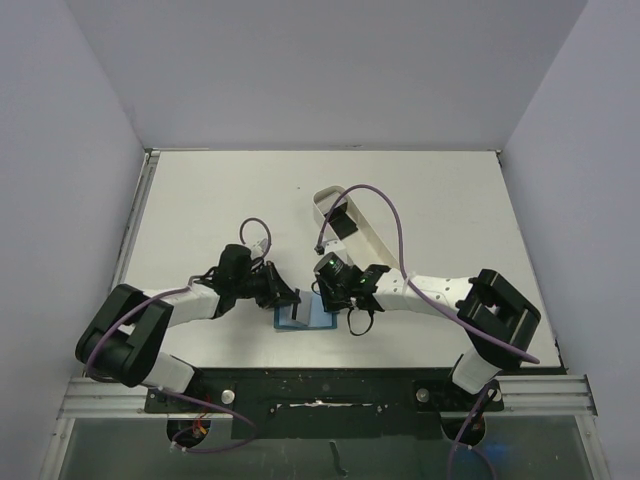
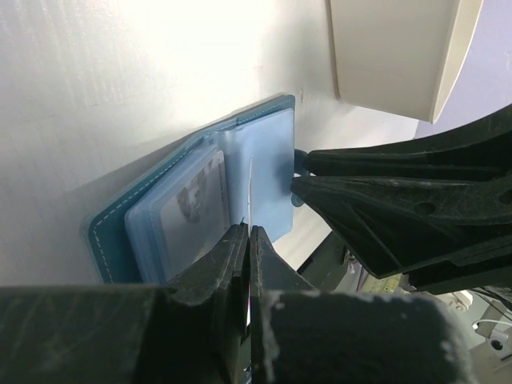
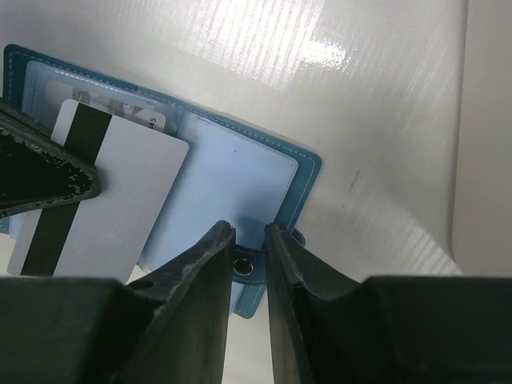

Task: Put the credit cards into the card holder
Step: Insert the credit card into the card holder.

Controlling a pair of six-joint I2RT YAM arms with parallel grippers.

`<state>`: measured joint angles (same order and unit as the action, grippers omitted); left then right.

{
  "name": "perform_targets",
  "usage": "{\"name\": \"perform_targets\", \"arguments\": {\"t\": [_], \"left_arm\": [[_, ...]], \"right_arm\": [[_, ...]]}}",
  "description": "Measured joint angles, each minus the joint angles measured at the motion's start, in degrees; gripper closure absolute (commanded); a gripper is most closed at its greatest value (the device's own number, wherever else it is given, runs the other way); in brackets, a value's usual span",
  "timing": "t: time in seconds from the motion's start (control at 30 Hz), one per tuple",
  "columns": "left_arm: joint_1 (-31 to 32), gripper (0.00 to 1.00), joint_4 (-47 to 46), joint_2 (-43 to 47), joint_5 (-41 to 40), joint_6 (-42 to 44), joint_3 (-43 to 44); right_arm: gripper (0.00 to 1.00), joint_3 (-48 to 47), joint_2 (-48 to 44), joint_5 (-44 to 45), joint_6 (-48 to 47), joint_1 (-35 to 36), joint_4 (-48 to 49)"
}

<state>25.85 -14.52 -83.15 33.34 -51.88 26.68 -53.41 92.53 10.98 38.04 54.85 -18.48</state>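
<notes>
The teal card holder [image 1: 305, 318] lies open on the table near the front edge, its light blue pockets up [image 2: 200, 200] [image 3: 232, 184]. My left gripper [image 1: 293, 298] [image 2: 250, 232] is shut on a white credit card with a black stripe [image 3: 108, 200]. It holds the card on edge over the holder's left pockets, and the card shows as a thin line in the left wrist view [image 2: 250, 188]. Another card sits in a left pocket [image 2: 192, 204]. My right gripper [image 1: 327, 296] [image 3: 249, 232] is nearly shut, with its jaws astride the snap stud [image 3: 242, 265] on the holder's tab.
A long white oval tray [image 1: 352, 228] [image 2: 392, 56] stands just behind the right gripper, with a black card in it [image 1: 342, 222]. The table's front edge and the arm bases are just below the holder.
</notes>
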Motion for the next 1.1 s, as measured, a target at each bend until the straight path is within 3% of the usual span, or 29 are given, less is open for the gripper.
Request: {"name": "perform_targets", "arguments": {"t": [1.1], "left_arm": [[1.07,1.0,-3.41,-2.84,-2.12,-0.22,-1.7]], "right_arm": [[0.77,0.0,-0.02,1.4,0.76,0.81,-0.07]]}}
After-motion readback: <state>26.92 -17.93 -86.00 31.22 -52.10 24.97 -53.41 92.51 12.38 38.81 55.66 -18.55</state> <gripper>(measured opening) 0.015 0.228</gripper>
